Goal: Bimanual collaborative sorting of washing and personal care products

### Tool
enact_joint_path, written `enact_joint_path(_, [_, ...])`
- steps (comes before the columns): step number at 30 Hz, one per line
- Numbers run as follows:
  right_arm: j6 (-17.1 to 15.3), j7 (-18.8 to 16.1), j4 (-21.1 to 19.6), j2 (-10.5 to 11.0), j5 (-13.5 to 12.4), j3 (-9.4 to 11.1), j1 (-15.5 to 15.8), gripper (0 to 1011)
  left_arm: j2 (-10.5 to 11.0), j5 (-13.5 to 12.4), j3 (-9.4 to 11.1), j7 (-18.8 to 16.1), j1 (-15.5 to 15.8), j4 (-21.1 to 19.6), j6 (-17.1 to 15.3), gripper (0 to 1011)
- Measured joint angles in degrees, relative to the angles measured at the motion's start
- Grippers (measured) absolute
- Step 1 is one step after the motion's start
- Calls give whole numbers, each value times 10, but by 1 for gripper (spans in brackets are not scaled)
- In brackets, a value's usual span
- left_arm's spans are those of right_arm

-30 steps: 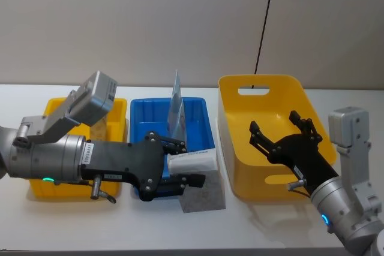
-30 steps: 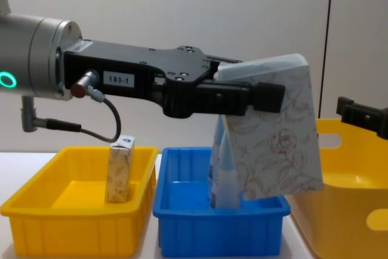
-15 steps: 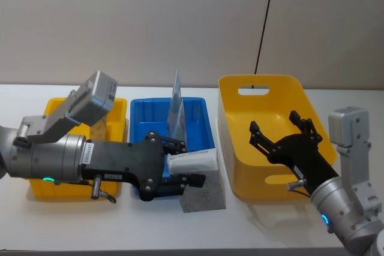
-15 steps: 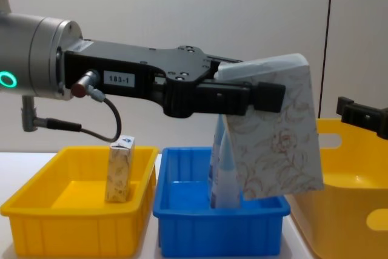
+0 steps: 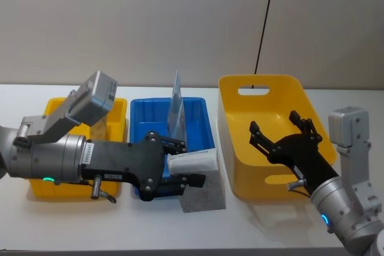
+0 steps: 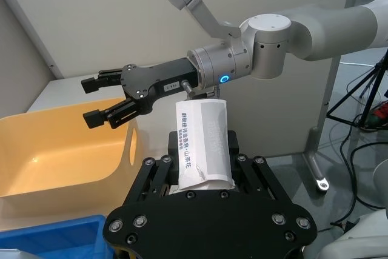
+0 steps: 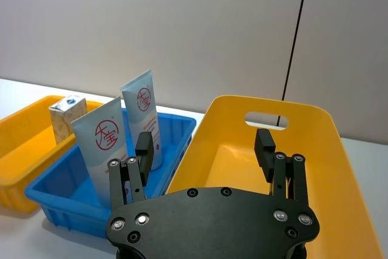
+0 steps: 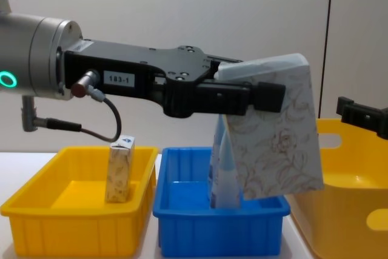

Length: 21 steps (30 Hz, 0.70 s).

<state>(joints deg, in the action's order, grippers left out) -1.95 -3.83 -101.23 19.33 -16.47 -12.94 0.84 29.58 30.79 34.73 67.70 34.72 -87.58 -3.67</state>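
Observation:
My left gripper (image 5: 185, 163) is shut on the top of a whitish soft pack (image 8: 276, 147) with a beige swirl print. The pack hangs above the near right corner of the blue bin (image 5: 144, 131), clear of the table. Two pale-blue tubes (image 7: 104, 144) stand upright in that bin, also visible as tubes (image 8: 223, 174) behind the pack. My right gripper (image 5: 275, 126) is open with nothing between its fingers. It hovers over the large yellow bin (image 5: 258, 82). In the left wrist view the pack (image 6: 203, 144) sticks up between my fingers, facing the right gripper (image 6: 109, 98).
A small yellow bin (image 8: 36, 201) at the left holds an upright patterned carton (image 8: 120, 168). The three bins stand side by side on a white table (image 5: 252, 226), with a plain wall behind them. A bare strip of table runs along the front.

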Motion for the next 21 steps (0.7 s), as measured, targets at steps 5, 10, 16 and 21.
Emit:
enact_joint_path(5, [0, 0, 0, 0, 0, 0, 0, 1002, 0, 0, 0, 0, 0, 0, 0, 364])
enact_joint_path(10, [0, 0, 0, 0, 0, 0, 0, 1002, 0, 0, 0, 0, 0, 0, 0, 364])
enact_joint_path(16, [0, 0, 0, 0, 0, 0, 0, 1002, 0, 0, 0, 0, 0, 0, 0, 364])
enact_joint_path(21, [0, 0, 0, 0, 0, 0, 0, 1002, 0, 0, 0, 0, 0, 0, 0, 364])
